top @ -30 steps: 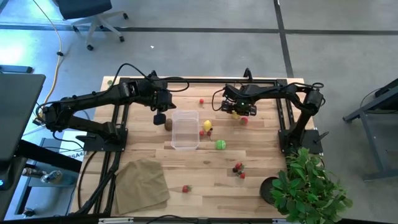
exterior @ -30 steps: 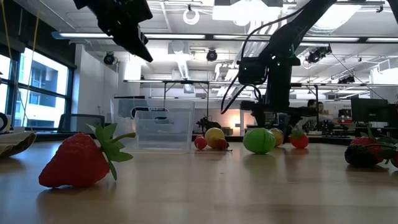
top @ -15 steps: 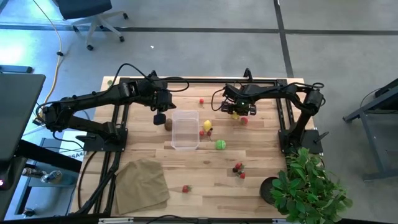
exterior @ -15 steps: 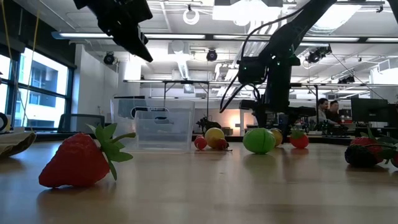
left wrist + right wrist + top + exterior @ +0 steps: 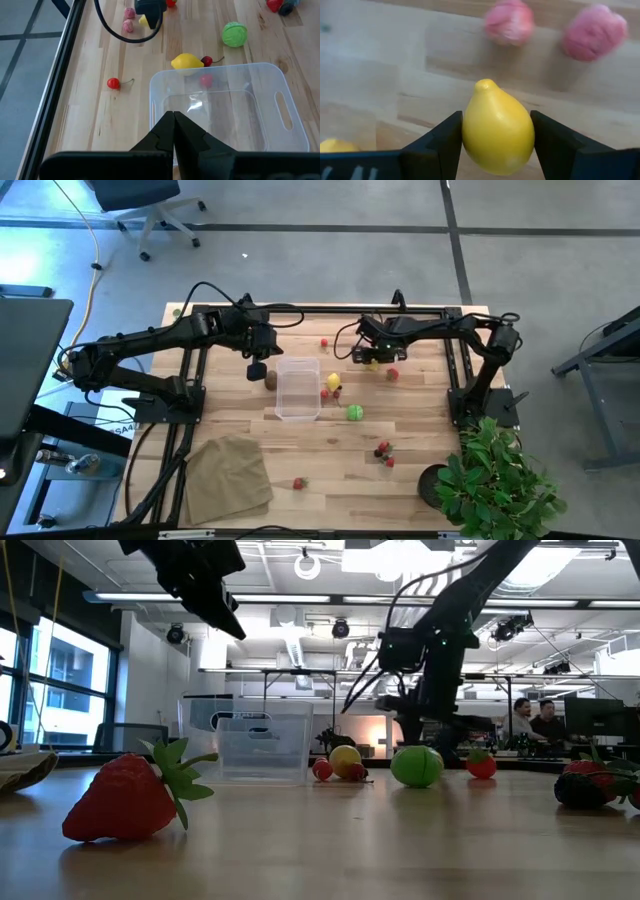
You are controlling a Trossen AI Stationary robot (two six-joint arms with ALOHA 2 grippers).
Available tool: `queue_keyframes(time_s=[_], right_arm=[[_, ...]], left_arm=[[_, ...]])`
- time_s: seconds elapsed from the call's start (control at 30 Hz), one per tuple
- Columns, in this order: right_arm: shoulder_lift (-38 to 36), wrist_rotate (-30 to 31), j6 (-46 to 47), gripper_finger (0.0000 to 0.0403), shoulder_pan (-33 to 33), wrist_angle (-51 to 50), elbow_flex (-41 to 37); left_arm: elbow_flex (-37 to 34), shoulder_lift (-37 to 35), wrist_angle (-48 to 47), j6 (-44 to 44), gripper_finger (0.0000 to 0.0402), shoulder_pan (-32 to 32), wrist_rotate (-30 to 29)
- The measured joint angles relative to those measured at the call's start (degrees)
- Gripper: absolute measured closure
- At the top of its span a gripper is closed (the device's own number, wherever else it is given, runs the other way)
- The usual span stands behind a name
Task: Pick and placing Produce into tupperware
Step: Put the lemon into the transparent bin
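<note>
My right gripper [image 5: 368, 360] is shut on a yellow lemon [image 5: 497, 132] right of the clear tupperware tub [image 5: 297, 364], toward the table's far side. The tub stands on its base, and nothing lies in it [image 5: 210, 70]. A second lemon [image 5: 333, 381] and a small red berry lie against the tub's right side. A green ball [image 5: 354, 413] lies nearer. A brown kiwi [image 5: 271, 379] sits by the tub's left side. My left gripper [image 5: 173, 116] is shut, holds nothing and hovers over that left side. My right gripper pinches the lemon across its belly [image 5: 470, 135], one finger [image 5: 442, 145] on each side. The lemon's pointed tip [image 5: 484, 85] sticks out ahead past the fingertips. Whether the lemon is clear of the table I cannot tell.
Red berries lie scattered: one near the far edge [image 5: 324, 342], one right of my right gripper [image 5: 392, 374], a dark-and-red cluster [image 5: 383, 449] and a strawberry [image 5: 297, 483] near the front. A tan cloth [image 5: 228, 475] covers the near left corner, and a potted plant [image 5: 495, 480] the near right.
My right gripper has moved toward the table's left, toward the tub, taking the lemon with it. The red berry that was beside it has stayed behind.
</note>
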Motion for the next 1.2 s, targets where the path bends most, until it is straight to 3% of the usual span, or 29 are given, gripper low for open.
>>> queue_keyframes(time_s=[0.53,1.1,1.2], right_arm=[[-0.11,-0.07,-16.35,0.021,3.61,2.95,0.0],[-0.17,-1.67,-22.41,0.021,4.22,5.25,0.0],[-0.53,-1.97,-25.62,0.021,5.18,5.67,0.0]], left_arm=[[0.0,0.0,0.0,0.02,0.0401,0.0,0.0],[0.0,0.0,-0.19,-0.88,0.0401,0.0,0.1],[0.0,-0.02,-3.29,-3.26,0.0401,0.02,3.09]])
